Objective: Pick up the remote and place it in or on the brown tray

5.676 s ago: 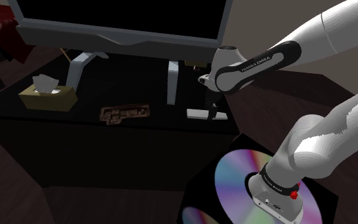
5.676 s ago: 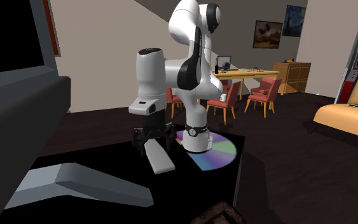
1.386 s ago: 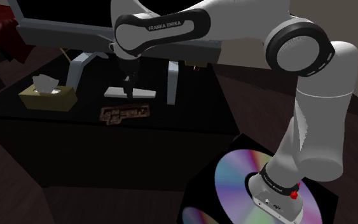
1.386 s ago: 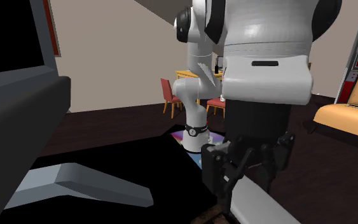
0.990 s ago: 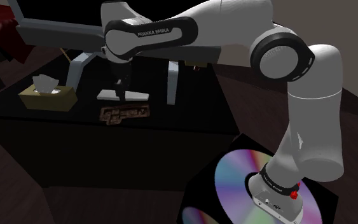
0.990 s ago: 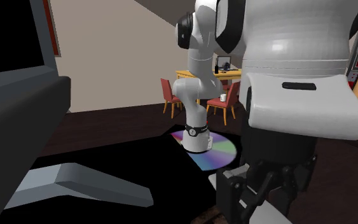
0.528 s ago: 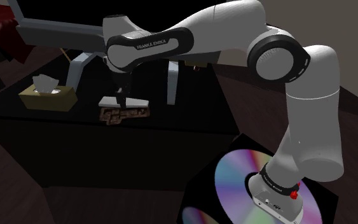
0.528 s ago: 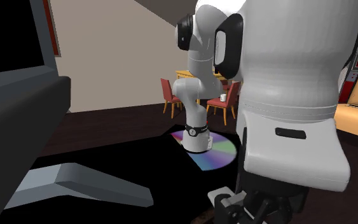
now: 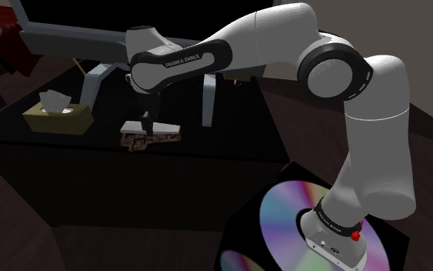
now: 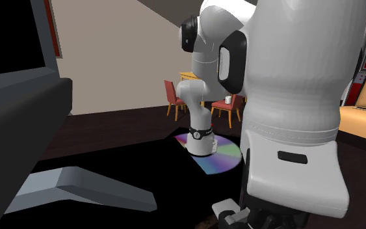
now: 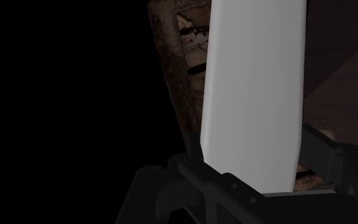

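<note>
Shoulder view, L→R: tissue box [image 9: 57, 115] well clear at left, no issue. Next, gripper [image 9: 147, 125] clamped on the pale grey remote [image 9: 168, 127], holding it flat just over the brown tray [image 9: 158, 140] on the dark cabinet [image 9: 84, 138]. Can't tell if remote touches tray.

Wrist view: remote [image 11: 257, 95] runs lengthwise over tray [image 11: 177, 63]. Tray shows mostly on one side, so prob. off-centre.

Rec: nudge to centre, descend slow & vertical, keep level, release only on contact, retract straight up. TV leg [image 9: 208, 100] near on the right, watch wrist clearance.
</note>
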### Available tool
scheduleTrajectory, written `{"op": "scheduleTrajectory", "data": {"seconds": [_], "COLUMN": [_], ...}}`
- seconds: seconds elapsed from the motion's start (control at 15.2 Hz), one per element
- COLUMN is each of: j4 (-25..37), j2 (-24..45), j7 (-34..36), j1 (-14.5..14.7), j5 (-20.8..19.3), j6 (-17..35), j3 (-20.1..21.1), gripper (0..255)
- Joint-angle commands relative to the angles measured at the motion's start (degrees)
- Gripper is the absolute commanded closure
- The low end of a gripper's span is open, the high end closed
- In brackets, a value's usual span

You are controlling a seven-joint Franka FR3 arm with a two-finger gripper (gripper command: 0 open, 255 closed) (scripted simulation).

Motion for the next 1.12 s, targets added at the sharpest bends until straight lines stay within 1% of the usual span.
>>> {"op": "scheduleTrajectory", "data": {"seconds": [0.0,0.07,0.13,0.46,0.73,1.06], "j4": [0.0,0.0,0.01,0.01,4.83,4.83], "j2": [0.0,0.0,0.0,0.0,-1.61,-1.61], "j7": [0.0,0.0,0.0,0.0,-0.06,-0.06], "j1": [0.0,0.0,0.0,0.0,-0.01,-0.01], "j5": [0.0,0.0,0.0,0.0,0.09,0.09], "j6": [0.03,0.03,0.02,0.03,-6.4,-6.4], "j3": [0.0,0.0,0.0,0.0,0.04,0.04], "gripper": [255,255,0,0,0,0]}}
